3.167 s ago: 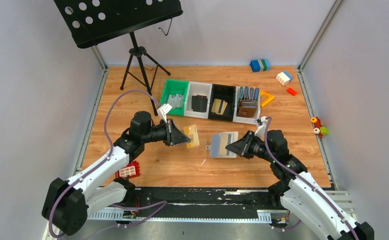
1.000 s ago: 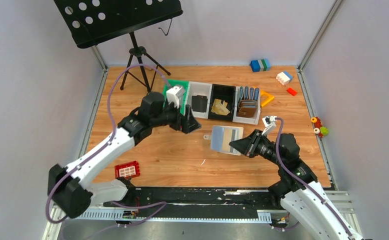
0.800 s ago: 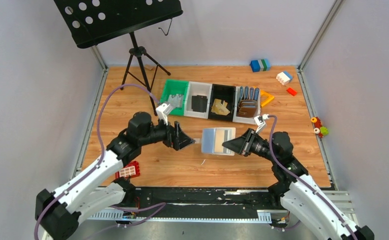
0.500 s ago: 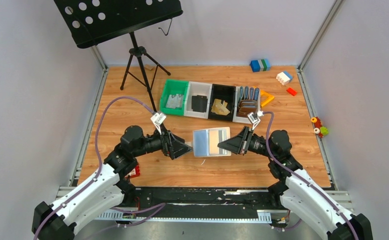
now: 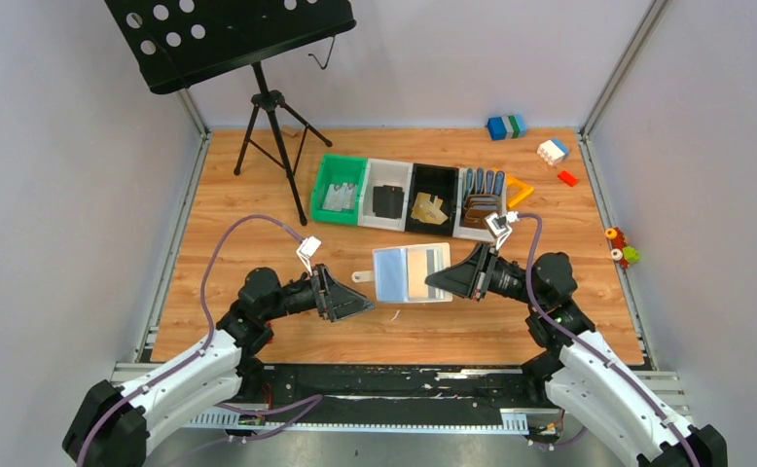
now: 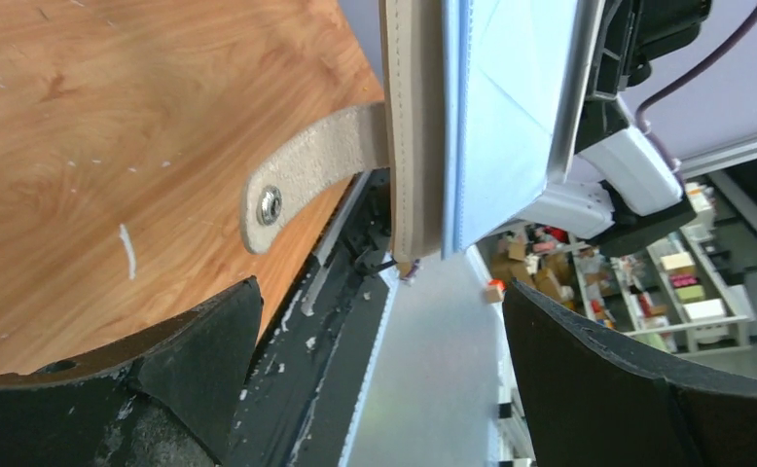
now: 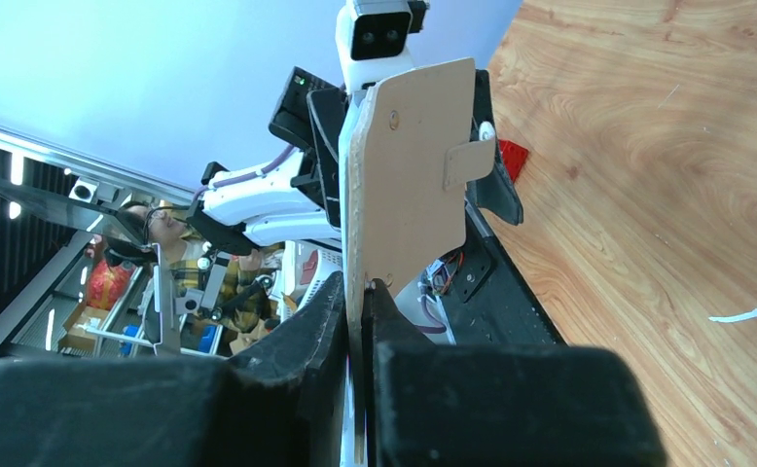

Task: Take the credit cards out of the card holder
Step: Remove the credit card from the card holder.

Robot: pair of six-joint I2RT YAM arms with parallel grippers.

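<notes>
i am pinching the card holder (image 5: 409, 274) by its 3 o'clock edge with my right gripper (image 5: 433, 282), jaws nearly closed on the thin flap. i am holding it spread open, pale blue inside facing up and, as far as i can judge, well above the table (image 5: 287, 331), so the pockets are facing my other arm. the strap tab (image 5: 360, 277) is sticking out at its 9 o'clock edge.

my left gripper (image 5: 360, 302) is hovering at 8 o'clock of the holder, near the tab but apart from it, jaws spread wide and gripping nothing. i am judging it is lining up to draw out whatever is left. the tan half may be a card, but i cannot tell. other credit cards (image 5: 339, 198) are lying in the bins (image 5: 322, 185) at 12 o'clock, well apart.

both my forearms are reaching low and inward, wrists rolled sideways, fingers pointing toward each other across the holder.
</notes>
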